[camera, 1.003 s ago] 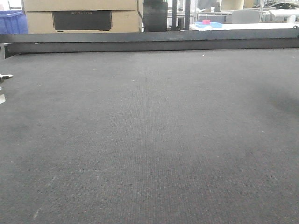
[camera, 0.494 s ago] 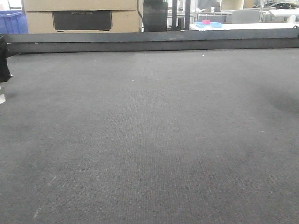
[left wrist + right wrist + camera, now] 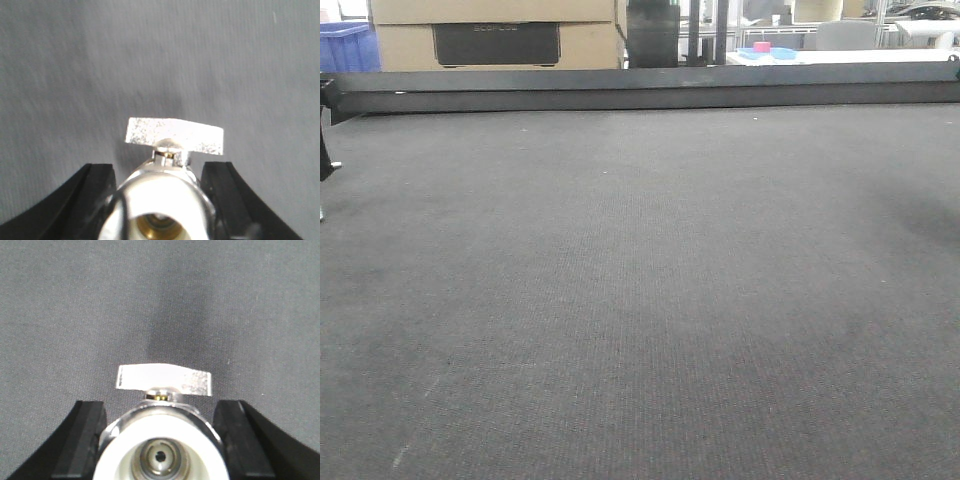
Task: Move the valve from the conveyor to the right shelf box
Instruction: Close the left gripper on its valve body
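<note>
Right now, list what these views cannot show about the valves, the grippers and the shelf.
- Left wrist view: the valve between the fingers of the left gripper is cut off by the bottom edge and hides finger contact.
- Right wrist view: the second valve in the right gripper, likewise.
- Front view: a dark shape cut by the left edge, unidentifiable.
- The shelf and box: outside every view.

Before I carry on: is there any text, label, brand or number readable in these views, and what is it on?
Dark panel on the cardboard box: one short line of pale letters, too blurred to read.
Left valve: no marking shows.
Right valve: no marking shows.
Belt: none.
</note>
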Controlling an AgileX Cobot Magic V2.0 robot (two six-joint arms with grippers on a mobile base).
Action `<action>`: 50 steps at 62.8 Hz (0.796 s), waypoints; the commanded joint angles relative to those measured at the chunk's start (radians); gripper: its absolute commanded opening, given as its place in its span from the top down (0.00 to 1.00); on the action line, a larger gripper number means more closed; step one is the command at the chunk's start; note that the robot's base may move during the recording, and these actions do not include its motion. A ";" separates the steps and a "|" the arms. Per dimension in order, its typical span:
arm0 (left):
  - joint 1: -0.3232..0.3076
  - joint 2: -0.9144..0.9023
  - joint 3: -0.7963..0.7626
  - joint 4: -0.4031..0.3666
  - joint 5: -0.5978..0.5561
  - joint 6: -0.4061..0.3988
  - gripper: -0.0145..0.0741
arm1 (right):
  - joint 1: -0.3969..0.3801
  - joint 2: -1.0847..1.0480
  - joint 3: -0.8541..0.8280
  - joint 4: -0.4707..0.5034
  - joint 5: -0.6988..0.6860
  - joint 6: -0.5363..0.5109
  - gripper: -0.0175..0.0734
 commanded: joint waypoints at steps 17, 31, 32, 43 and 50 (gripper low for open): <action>-0.029 -0.230 0.031 -0.049 0.100 -0.054 0.96 | 0.000 -0.046 -0.005 0.002 -0.034 -0.005 0.98; -0.075 -0.441 0.277 -0.047 -0.011 -0.069 0.96 | 0.000 -0.080 0.015 0.002 -0.018 -0.005 0.98; -0.080 -0.456 0.308 -0.047 -0.022 -0.071 0.96 | 0.000 -0.083 0.019 0.002 -0.022 -0.005 0.98; -0.089 -0.644 0.526 -0.052 -0.146 -0.085 0.96 | 0.000 -0.136 0.123 0.002 -0.086 -0.005 0.98; -0.089 -0.771 0.641 -0.063 -0.211 -0.087 0.96 | 0.000 -0.176 0.211 0.002 -0.135 -0.005 0.98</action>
